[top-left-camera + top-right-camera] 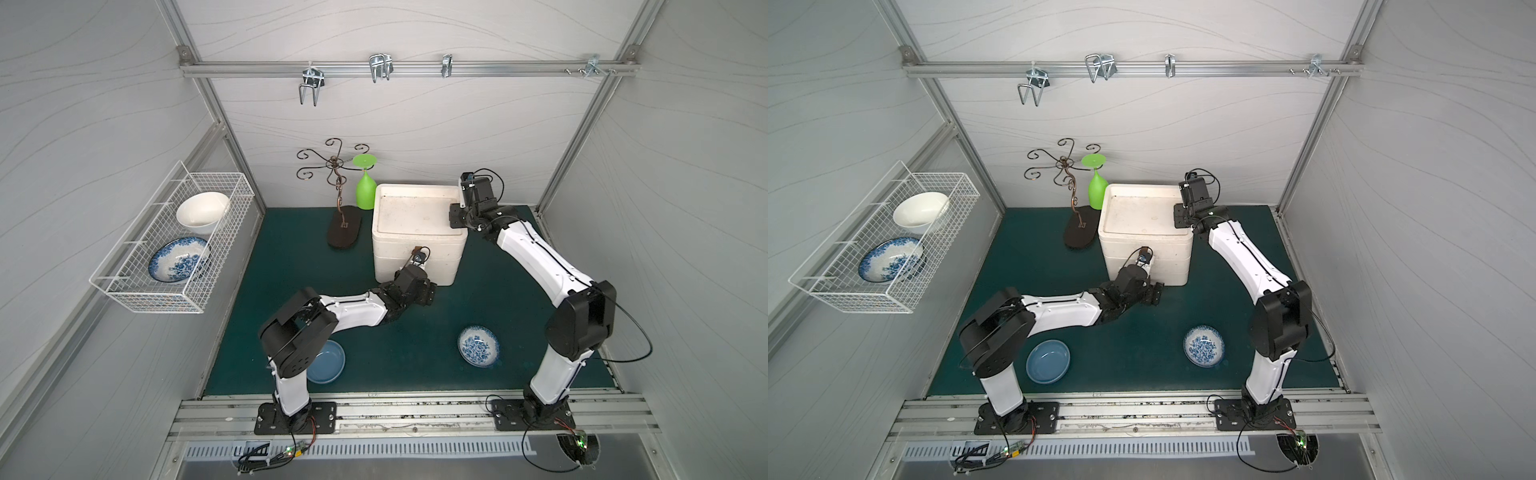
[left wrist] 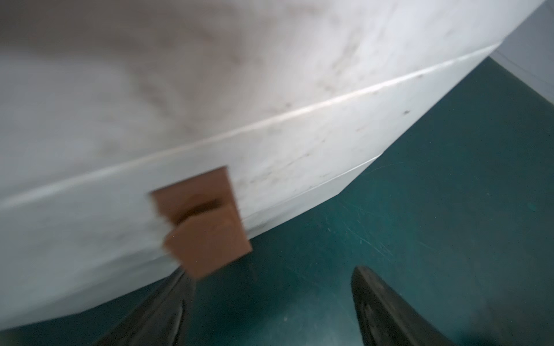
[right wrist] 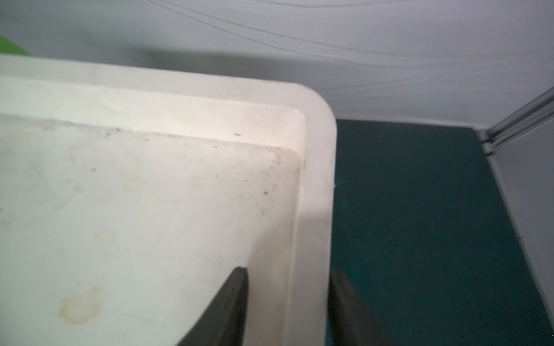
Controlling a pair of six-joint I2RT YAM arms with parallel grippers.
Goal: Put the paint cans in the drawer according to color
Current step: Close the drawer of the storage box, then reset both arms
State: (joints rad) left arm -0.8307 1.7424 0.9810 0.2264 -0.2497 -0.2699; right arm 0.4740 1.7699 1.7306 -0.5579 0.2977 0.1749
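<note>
Two open sets of fingers, left fingers [image 2: 383, 311] by the handle [image 2: 207, 233], right fingers [image 3: 230, 299] astride the drawer rim [image 3: 317, 209], should be withdrawn straight, unsnagged.

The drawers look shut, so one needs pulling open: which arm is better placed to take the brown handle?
Left. The open left gripper sits beside the brown handle on the front of the drawer unit; the right gripper straddles its top rim near a back corner.
</note>
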